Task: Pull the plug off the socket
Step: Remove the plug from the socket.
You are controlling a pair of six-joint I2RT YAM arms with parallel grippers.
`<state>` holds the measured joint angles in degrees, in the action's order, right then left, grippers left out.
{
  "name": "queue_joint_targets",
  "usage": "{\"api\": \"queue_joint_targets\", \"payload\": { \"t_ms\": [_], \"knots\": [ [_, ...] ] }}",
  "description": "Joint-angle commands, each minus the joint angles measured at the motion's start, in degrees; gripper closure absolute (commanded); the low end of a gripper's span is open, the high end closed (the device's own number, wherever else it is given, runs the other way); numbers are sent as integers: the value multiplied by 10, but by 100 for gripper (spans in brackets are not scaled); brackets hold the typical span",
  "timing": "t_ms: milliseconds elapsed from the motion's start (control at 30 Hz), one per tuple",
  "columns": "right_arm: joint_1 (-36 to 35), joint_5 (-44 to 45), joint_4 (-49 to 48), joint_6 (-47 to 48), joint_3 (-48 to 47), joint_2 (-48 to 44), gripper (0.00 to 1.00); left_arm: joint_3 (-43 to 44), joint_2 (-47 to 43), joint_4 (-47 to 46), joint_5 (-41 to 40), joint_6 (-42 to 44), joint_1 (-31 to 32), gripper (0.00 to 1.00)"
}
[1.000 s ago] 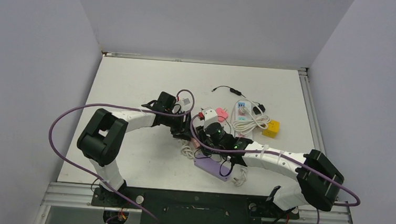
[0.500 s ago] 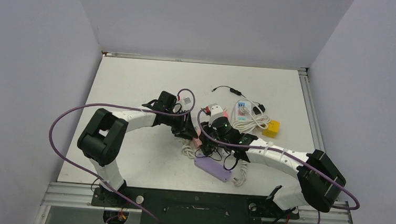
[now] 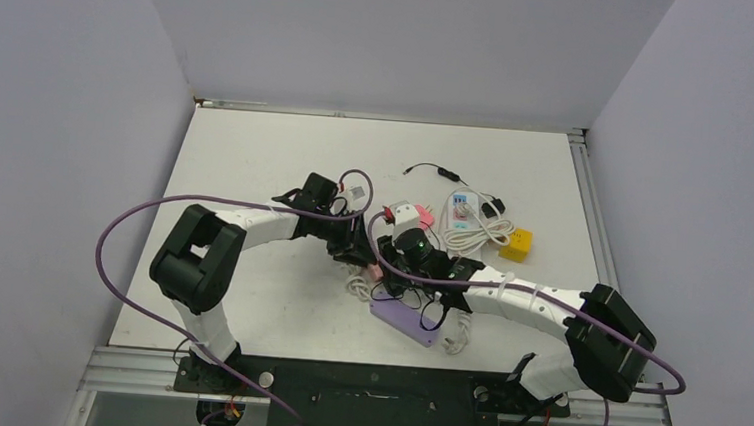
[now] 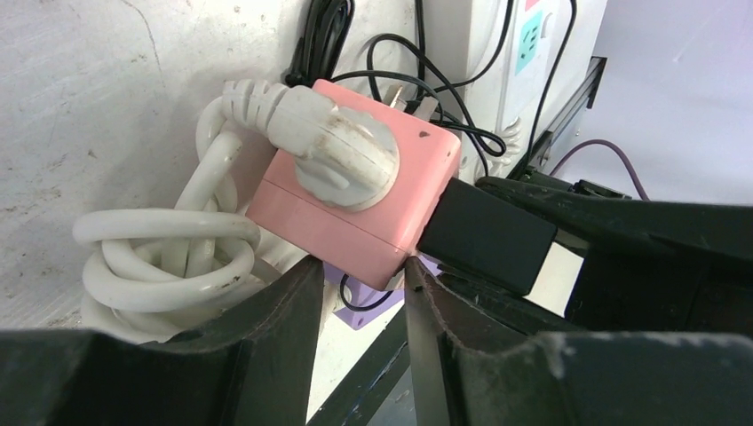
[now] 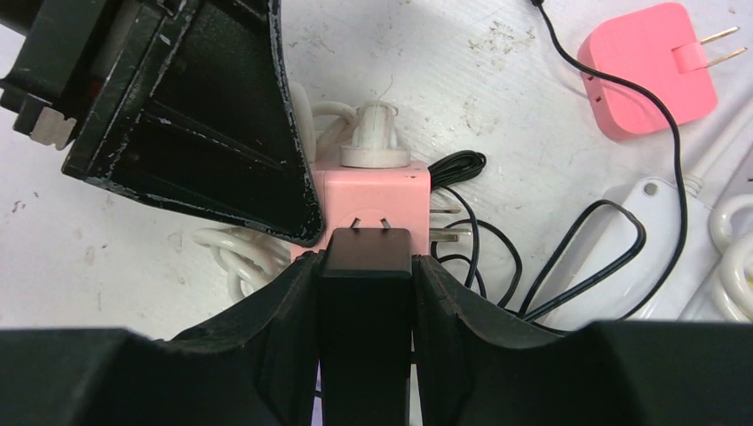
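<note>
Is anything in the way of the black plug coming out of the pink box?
Nothing visible blocks it. The right gripper's jaws clamp the black plug, which is still fully in the pink socket. Thin black wires lie only beside it.

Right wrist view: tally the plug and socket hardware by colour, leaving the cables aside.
Pink: 2, cube socket and loose adapter
Black: 1, black plug in the right claw
White: 2, white plug atop the cube, power strip at the right edge
Total: 5
</note>
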<state>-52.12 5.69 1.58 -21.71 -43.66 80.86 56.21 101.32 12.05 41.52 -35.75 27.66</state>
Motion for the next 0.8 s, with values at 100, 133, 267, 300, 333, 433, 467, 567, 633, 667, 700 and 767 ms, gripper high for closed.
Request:
{"api": "queue_joint_targets", "payload": {
  "t_ms": [100,133,267,300,333,433,467,567,633,667,700,767],
  "knots": [
    [9,23,-8,-35,5,-32,95,-9,-38,-5,-95,42,-26,44],
    [31,-15,-36,-38,12,-42,95,-13,-60,-11,-97,45,-37,39],
    [83,-117,-66,-36,4,-49,95,-30,-122,-39,-95,51,-53,28],
    [91,-131,-68,-36,-1,-47,95,-35,-131,-46,-89,50,-53,26],
    [98,-147,-76,-38,-5,-46,95,-38,-136,-58,-81,47,-53,25],
    [129,-204,-107,-60,-9,-45,95,-47,-131,-89,-47,25,-53,24],
    [137,-220,-119,-70,-8,-44,95,-50,-126,-100,-35,17,-53,24],
    [157,-255,-150,-95,-7,-41,95,-58,-112,-141,-1,-10,-52,23],
    [165,-265,-165,-108,-6,-42,95,-60,-103,-147,9,-20,-50,23],
    [168,-268,-171,-115,-5,-44,95,-58,-97,-145,11,-22,-48,23],
    [171,-270,-175,-118,-5,-44,95,-57,-91,-141,12,-24,-47,22],
    [173,-274,-178,-119,-6,-45,95,-59,-81,-148,22,-35,-46,21]
  ]
}}
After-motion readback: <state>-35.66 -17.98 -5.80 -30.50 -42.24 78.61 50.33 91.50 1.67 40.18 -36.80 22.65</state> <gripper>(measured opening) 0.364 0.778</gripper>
